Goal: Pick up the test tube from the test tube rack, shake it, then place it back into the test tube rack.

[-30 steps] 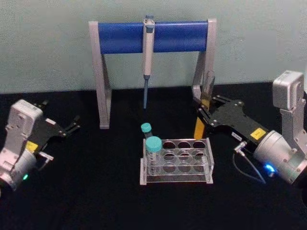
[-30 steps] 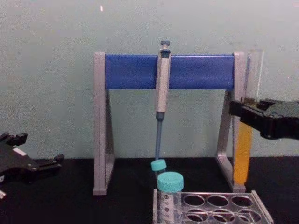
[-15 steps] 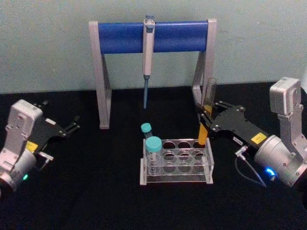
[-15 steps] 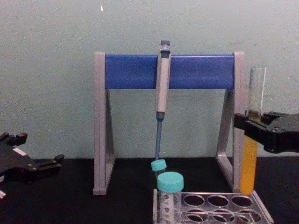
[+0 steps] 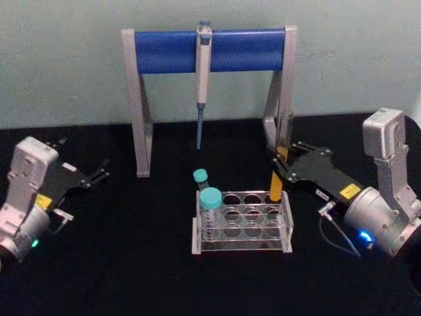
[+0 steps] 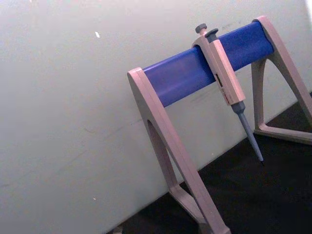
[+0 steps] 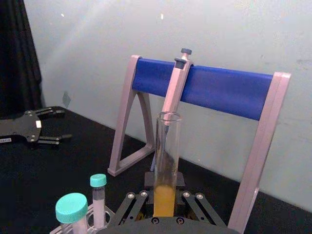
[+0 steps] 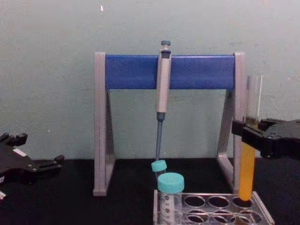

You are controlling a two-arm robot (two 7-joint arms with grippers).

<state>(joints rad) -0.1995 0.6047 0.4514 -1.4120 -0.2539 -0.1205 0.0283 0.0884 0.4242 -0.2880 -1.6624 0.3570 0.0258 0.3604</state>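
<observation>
The test tube (image 5: 280, 153) is a long clear glass tube with orange-yellow liquid in its lower half, and it stands upright. My right gripper (image 5: 283, 166) is shut on it around mid-height. In the chest view the test tube (image 8: 247, 171) has its round bottom just inside the back right hole of the test tube rack (image 8: 206, 208). The right wrist view shows the test tube (image 7: 165, 161) rising from between the right gripper (image 7: 165, 207). The clear plastic test tube rack (image 5: 240, 247) sits at the table's centre. My left gripper (image 5: 84, 172) rests open at the far left.
Two teal-capped tubes (image 5: 210, 199) (image 5: 200, 176) stand in the rack's left column. Behind the rack is a grey-and-blue pipette stand (image 5: 164, 51) with a pipette (image 5: 203, 72) hanging from it. Its right leg (image 5: 271, 125) is close behind the held tube. The black table lies bare on both sides.
My right gripper has come down and slightly forward with the test tube. The tube's bottom has gone from behind and above the rack to just inside the back right hole. The left arm has not moved.
</observation>
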